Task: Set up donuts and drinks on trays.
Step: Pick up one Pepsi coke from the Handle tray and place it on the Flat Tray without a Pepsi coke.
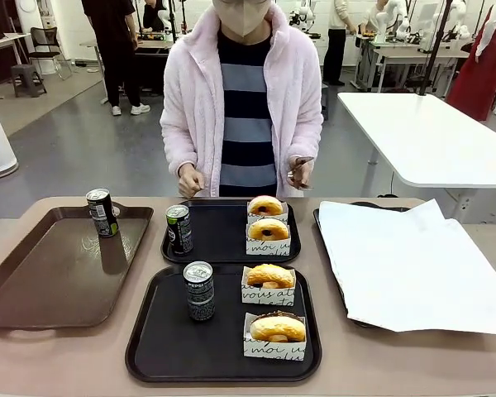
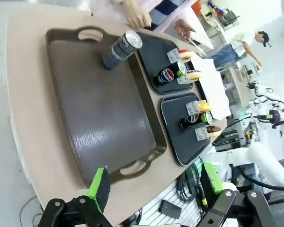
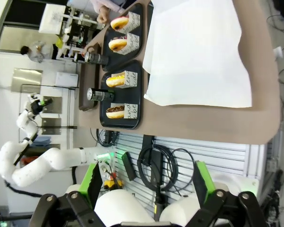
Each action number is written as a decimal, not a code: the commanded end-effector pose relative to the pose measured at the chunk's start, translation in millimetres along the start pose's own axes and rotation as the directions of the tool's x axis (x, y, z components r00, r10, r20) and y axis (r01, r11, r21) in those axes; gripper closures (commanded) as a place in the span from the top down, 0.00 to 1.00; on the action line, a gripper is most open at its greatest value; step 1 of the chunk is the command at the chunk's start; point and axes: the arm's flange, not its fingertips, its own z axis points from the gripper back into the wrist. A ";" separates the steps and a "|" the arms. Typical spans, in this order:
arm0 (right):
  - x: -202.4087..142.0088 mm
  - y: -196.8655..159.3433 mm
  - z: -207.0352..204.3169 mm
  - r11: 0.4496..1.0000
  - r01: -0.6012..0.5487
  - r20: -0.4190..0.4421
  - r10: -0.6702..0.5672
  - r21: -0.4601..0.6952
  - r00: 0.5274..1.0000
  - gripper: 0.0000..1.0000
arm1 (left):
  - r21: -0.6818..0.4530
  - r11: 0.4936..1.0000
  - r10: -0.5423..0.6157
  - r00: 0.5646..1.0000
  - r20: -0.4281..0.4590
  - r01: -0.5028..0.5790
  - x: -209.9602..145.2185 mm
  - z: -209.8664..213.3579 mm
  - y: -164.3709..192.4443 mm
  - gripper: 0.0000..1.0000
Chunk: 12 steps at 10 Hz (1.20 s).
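Your left claw [image 2: 154, 189] and right claw [image 3: 144, 184] both gape wide, empty. Near black tray [image 1: 157, 347]: one can [image 1: 199, 290], two boxed donuts [image 1: 270, 276]. Far black tray [image 1: 219, 236]: likewise. A third can [image 1: 102, 212] stands on the brown tray [image 1: 41, 281], label apparently dark

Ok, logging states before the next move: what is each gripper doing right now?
Left gripper: open, holding nothing, short of the large brown plastic tray.
Right gripper: open, holding nothing.
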 end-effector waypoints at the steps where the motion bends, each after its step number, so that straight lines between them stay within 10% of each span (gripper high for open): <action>1: -1.9 -1.7 0.7 1.000 -0.003 0.000 0.003 0.005 1.000 1.00 | -0.074 0.997 0.023 0.999 -0.025 -0.025 12.5 19.4 24.9 1.00; 12: -1.9 -1.7 0.7 1.000 -0.003 0.000 0.003 0.005 1.000 1.00 | -0.086 0.995 0.050 0.998 -0.047 -0.054 -2.5 18.3 24.1 1.00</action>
